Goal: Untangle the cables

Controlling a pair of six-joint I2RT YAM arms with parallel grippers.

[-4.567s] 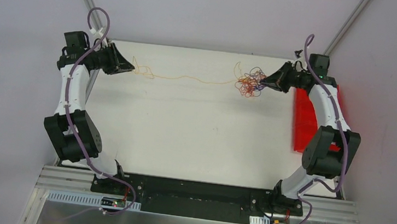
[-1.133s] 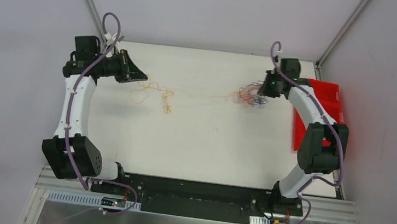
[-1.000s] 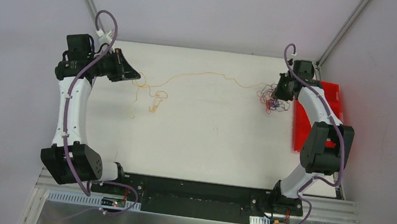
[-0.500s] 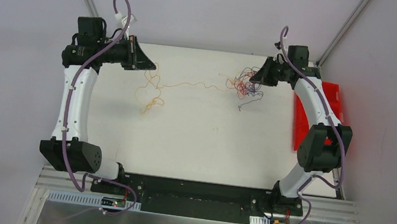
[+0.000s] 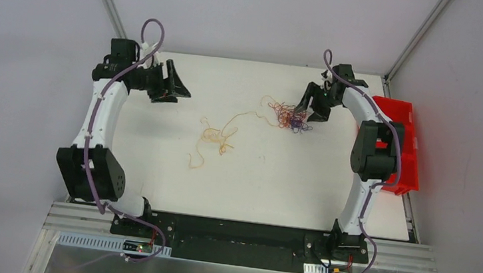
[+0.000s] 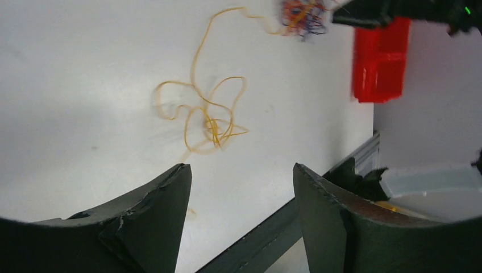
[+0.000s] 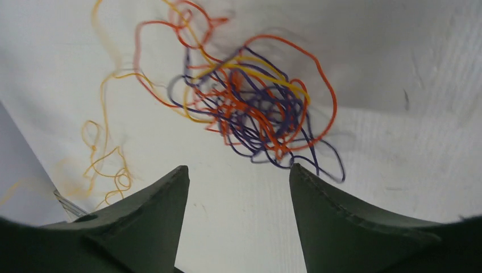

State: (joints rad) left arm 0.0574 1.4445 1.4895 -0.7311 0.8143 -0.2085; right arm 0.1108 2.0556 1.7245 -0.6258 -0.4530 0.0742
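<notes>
The cables lie loose on the white table. An orange-yellow cable curls in loops near the middle and runs up to a tangle of red, purple and yellow cables at the back right. My left gripper hangs open at the back left, apart from the loops, with nothing between its fingers. My right gripper stands open just right of the tangle and holds nothing.
A red bin sits at the table's right edge, behind the right arm. The black base rail runs along the near edge. Grey walls close in at the back and both sides.
Both grippers have opened and let go of the cables. The orange-yellow cable fell and slid toward the middle; the tangle dropped onto the table. Both arms shifted inward.
</notes>
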